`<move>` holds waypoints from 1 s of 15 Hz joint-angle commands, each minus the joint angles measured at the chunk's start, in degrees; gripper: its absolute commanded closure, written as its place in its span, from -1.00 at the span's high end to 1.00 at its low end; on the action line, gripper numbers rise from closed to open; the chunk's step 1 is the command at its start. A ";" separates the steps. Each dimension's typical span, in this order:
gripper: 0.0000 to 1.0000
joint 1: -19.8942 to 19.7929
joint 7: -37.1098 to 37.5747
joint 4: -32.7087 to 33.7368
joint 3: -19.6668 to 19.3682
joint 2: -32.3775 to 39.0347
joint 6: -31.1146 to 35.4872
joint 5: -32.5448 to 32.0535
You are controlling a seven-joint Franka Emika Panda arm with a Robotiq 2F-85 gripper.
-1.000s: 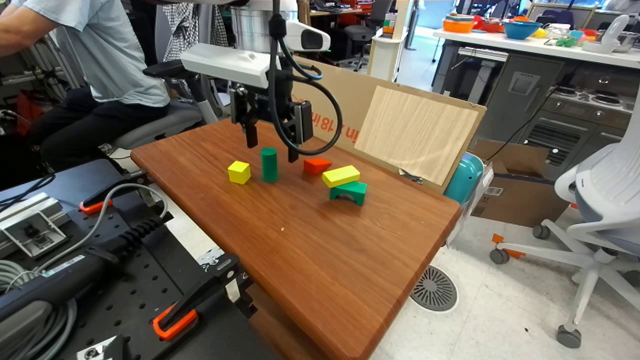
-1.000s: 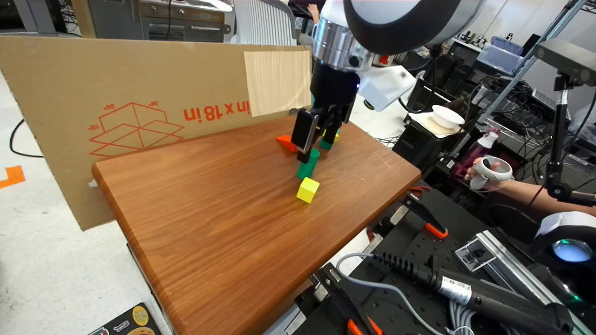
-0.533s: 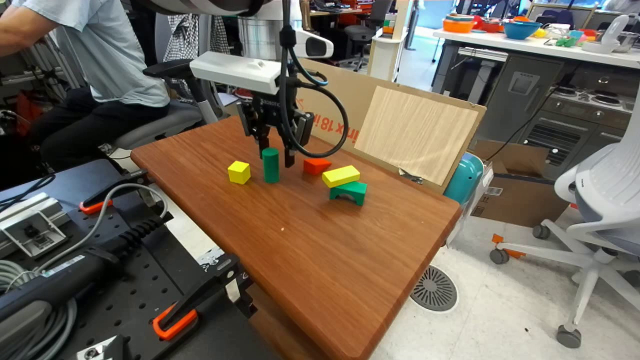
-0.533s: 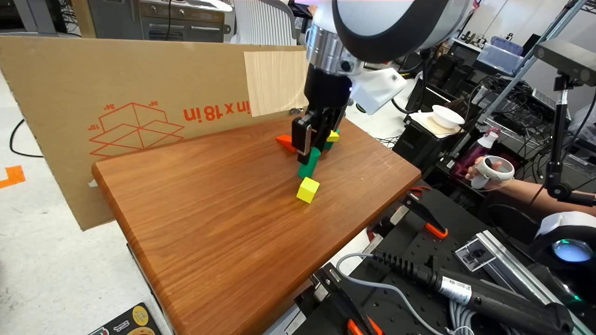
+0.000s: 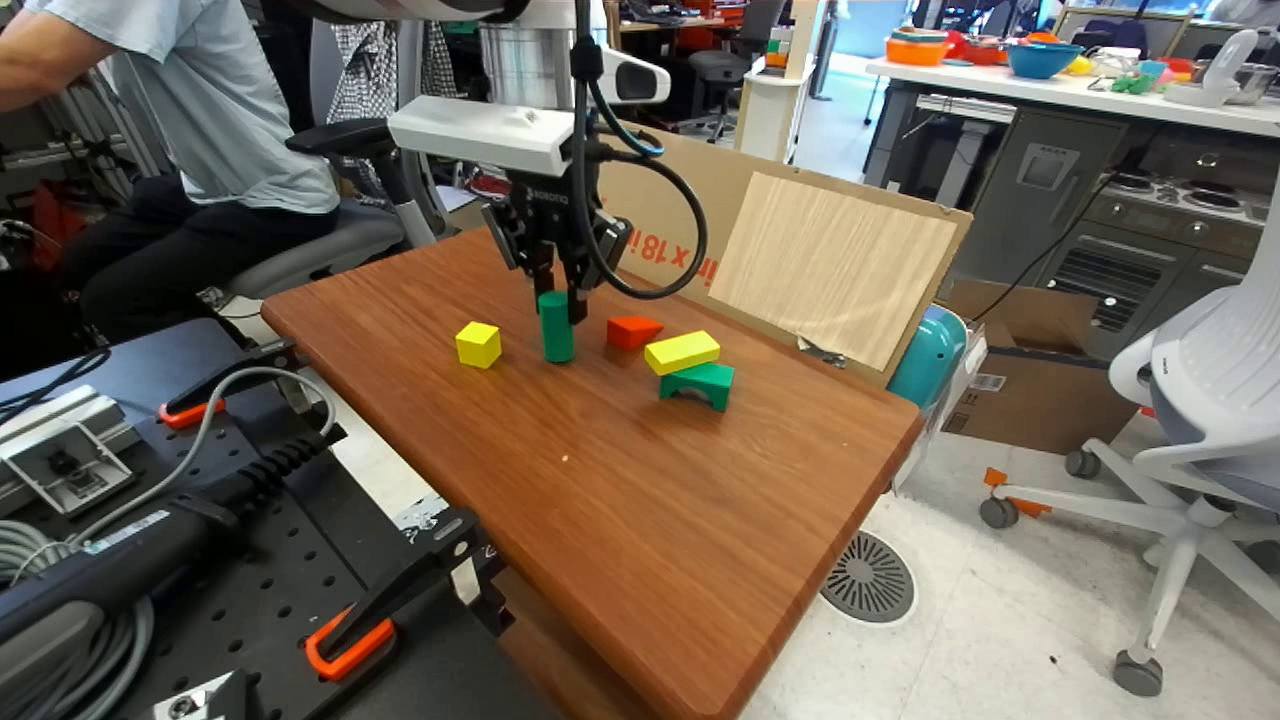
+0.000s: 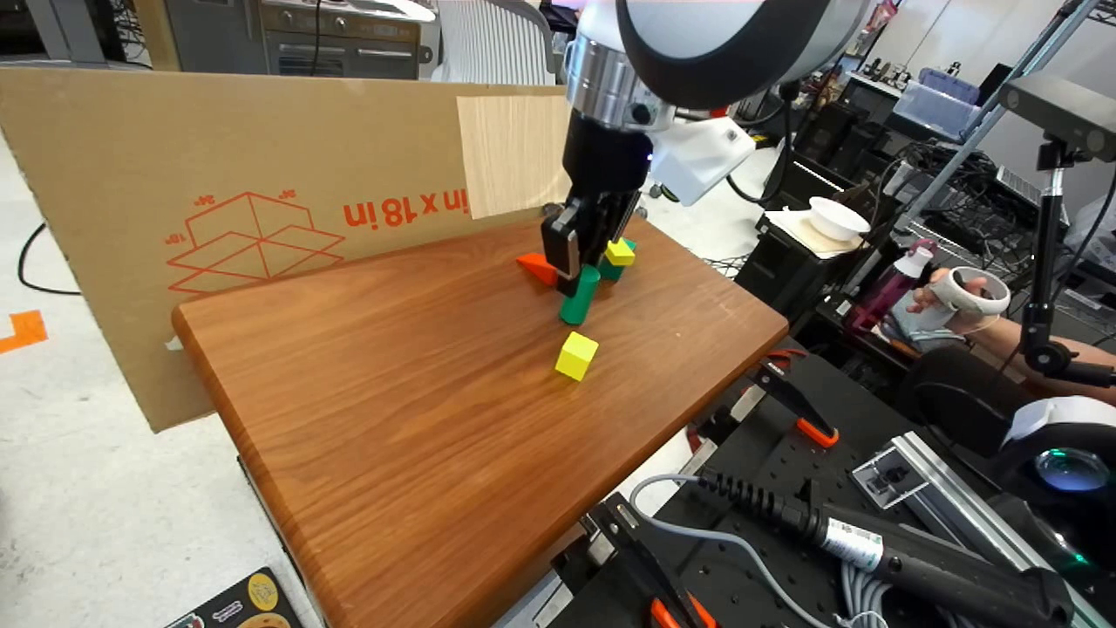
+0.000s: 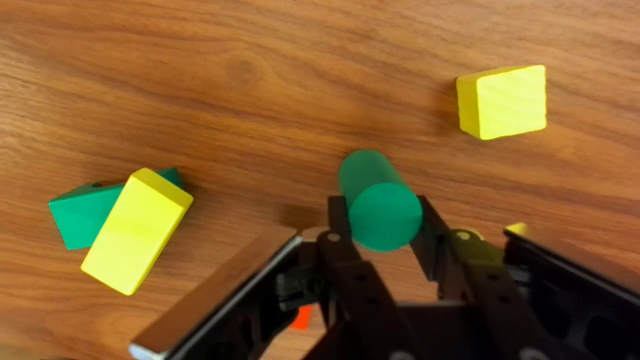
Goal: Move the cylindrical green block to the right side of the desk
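The cylindrical green block (image 5: 559,335) stands upright at the reddish-brown desk (image 5: 600,520), seen also in an exterior view (image 6: 579,298). My gripper (image 7: 384,215) is shut on the block's upper part, a dark finger (image 7: 340,212) pressing one side and its partner the opposite side. From above, the block's round top (image 7: 385,217) shows between them. Whether the block's base touches the desk or is slightly off it I cannot tell.
A yellow cube (image 7: 512,102) lies near the green cylinder. On the cylinder's far side from it are a red wedge (image 5: 632,332) and a yellow bar (image 5: 683,352) resting on a green arch (image 5: 705,382). A cardboard panel (image 6: 384,157) lines one desk edge.
The fingers have come together from wide open around the green cylinder after the arm came down. The cylinder has shifted slightly, away from the yellow cube.
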 commanded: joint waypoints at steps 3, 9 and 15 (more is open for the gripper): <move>-0.82 0.34 0.89 -0.37 -0.90 -4.41 -0.80 -1.94; -0.82 -0.93 -0.14 5.35 0.16 -3.45 -1.18 0.68; -0.82 -1.67 -0.38 7.04 0.59 -2.92 -0.88 2.74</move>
